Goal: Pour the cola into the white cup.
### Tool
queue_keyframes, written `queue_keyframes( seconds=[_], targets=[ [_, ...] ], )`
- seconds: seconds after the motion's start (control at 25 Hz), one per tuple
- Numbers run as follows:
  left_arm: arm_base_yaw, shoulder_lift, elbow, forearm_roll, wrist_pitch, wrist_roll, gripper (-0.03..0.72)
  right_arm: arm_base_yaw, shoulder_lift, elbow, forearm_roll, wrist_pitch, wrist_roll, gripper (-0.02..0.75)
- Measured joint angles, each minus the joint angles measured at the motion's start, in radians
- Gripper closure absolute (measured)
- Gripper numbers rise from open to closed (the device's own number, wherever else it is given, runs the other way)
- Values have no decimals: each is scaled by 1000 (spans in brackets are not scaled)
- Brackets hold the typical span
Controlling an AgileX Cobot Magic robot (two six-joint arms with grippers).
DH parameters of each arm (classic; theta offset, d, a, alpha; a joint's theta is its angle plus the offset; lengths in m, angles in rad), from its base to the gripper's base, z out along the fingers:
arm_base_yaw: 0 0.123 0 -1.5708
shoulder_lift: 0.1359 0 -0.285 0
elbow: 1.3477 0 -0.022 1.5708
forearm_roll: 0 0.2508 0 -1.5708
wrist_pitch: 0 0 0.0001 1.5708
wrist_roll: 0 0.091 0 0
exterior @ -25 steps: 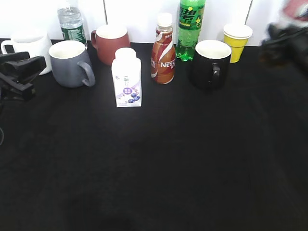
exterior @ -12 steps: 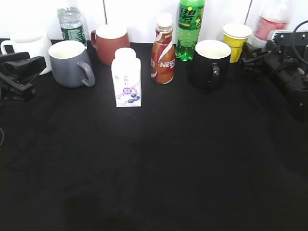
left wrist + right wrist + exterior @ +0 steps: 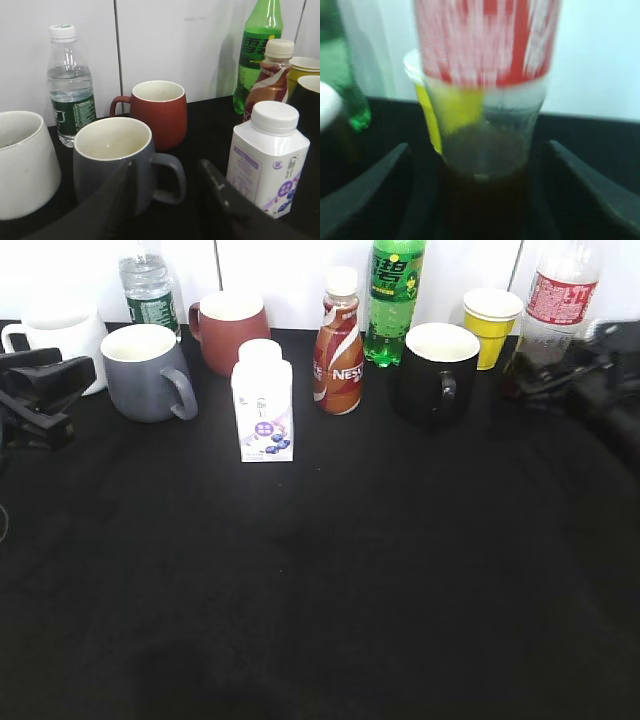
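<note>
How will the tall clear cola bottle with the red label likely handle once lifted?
The tall clear cola bottle with the red label probably feels light and less top-heavy: dark liquid fills only its base. Its thin plastic wall may flex between the right gripper fingers. The liquid will likely slosh when tilted.

Wide open black tabletop (image 3: 330,600) across the lower frame. Along the top, crowded: white cup (image 3: 62,335) at upper left behind grey mug (image 3: 145,370), carton (image 3: 264,400) ahead.
</note>
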Motion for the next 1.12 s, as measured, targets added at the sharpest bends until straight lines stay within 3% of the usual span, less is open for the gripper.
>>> queue_keyframes(
  seconds=[0.08,0.16,0.24,0.36,0.44,0.56,0.6,0.68,0.76,0.96,1.12],
  targets=[
    [0,-13,-17,-6,84,0,386,0,-123,19,-1,127,-1,143],
    [-1,-73,-104,-17,341,0,386,0,-292,16,-9,420,1,143],
    [-9,-134,-214,-52,689,0,386,17,-440,-34,-15,853,10,143],
    [-81,-155,-337,-207,1277,0,386,82,-541,-136,39,1570,19,143],
    [-144,-155,-370,-245,1594,0,386,95,-582,-155,78,1813,20,143],
    [-171,-199,-379,-300,1869,6,384,95,-717,-155,82,1922,10,146],
    [-171,-251,-380,-349,1896,48,353,95,-793,-156,82,1941,7,146],
    [-171,-410,-383,-437,1918,116,216,95,-974,-156,93,1987,5,146],
    [-171,-598,-383,-456,1927,125,169,95,-1170,-156,93,2030,5,146],
    [-171,-1001,-372,-458,2049,154,225,95,-1546,-127,93,2183,5,146],
    [-171,-1108,-226,-458,2065,174,225,95,-1792,103,93,2224,5,146]
  ],
)
